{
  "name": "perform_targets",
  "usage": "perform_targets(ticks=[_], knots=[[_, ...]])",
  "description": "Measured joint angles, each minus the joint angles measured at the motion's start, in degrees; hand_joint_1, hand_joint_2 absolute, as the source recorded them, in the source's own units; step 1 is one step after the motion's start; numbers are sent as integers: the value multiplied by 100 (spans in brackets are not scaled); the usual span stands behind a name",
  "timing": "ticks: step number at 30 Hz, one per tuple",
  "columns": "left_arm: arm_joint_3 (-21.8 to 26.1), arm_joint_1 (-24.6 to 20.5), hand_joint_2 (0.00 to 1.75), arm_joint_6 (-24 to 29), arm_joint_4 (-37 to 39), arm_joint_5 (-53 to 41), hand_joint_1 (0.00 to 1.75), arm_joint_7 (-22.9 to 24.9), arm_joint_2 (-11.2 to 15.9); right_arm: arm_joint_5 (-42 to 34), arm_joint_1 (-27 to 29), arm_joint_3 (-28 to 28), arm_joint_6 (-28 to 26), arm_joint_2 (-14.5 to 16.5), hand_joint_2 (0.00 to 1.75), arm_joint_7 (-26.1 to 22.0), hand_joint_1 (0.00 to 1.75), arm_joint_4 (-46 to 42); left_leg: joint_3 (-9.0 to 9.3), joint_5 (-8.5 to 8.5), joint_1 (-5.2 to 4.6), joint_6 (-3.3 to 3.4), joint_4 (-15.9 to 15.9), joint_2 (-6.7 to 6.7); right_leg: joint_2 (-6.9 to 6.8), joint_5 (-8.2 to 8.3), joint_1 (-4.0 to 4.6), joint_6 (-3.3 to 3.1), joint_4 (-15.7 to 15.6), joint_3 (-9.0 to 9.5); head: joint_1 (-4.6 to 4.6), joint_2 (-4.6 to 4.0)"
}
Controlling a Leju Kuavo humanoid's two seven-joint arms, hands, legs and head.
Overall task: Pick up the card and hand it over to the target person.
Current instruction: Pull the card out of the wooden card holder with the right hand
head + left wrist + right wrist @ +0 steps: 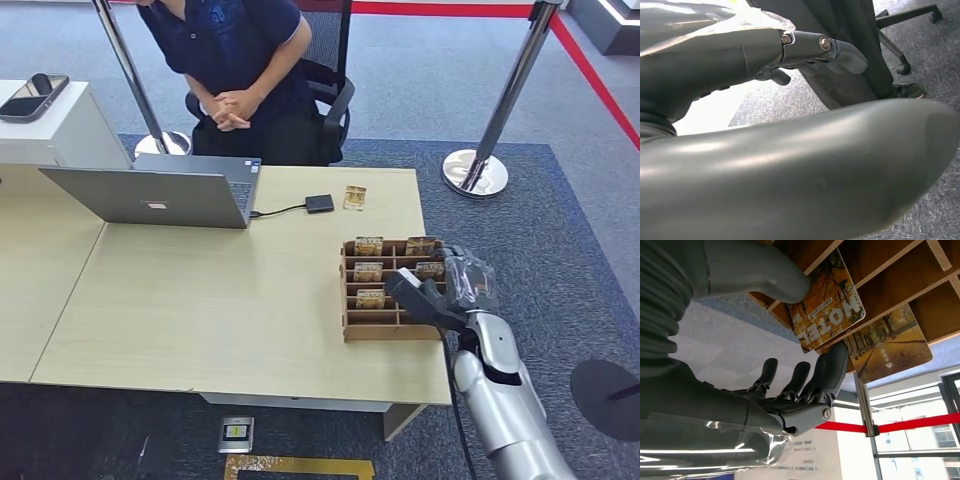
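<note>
Not yet pinching the hotel card [826,302] between thumb and a fingertip of the right hand [791,340], other fingers spread, card still standing in the wooden card rack [355,325] at the desk's right edge. Advisable: pinching firmly, then lifting straight out, clearing dividers. Left hand [806,50]: finger state unclear.

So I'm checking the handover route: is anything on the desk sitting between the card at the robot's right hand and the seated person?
Right hand is open beside a hotel card at the wooden rack. Toward the person, the rack's far dividers, a loose card, a small black box and the laptop lie low on the desk; lifted, nothing visible blocks.
</note>
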Motion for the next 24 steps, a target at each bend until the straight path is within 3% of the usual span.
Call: perform_targets(ticks=[4, 11, 18, 24], knots=[[-2, 1, 0, -1, 1, -3, 0, -1, 0, -2, 17, -1, -1, 0, 175, 3, 77, 2, 0, 0, 1, 0, 0, -1, -1, 0, 1, 0, -1, 1, 0, 0], [1, 2, 0, -2, 1, 2, 0, -1, -2, 2, 40, 10, 0, 24, 175, 9, 107, -16, -1, 1, 0, 0, -1, 1, -2, 1, 0, -1, -1, -2, 0, 0], [5, 4, 0, -6, 0, 9, 0, -5, -5, 5, 65, 22, 9, 52, 175, 20, 124, -37, -4, 2, 0, -1, -2, 6, -1, 3, 1, -4, -1, -6, 0, 0], [-1, 5, 0, -16, 2, 2, 0, -17, -8, -5, 72, 6, 34, 39, 175, 33, 130, -38, -3, 2, 0, -1, -1, 2, -2, 2, 1, -2, -1, -3, 0, 0]])
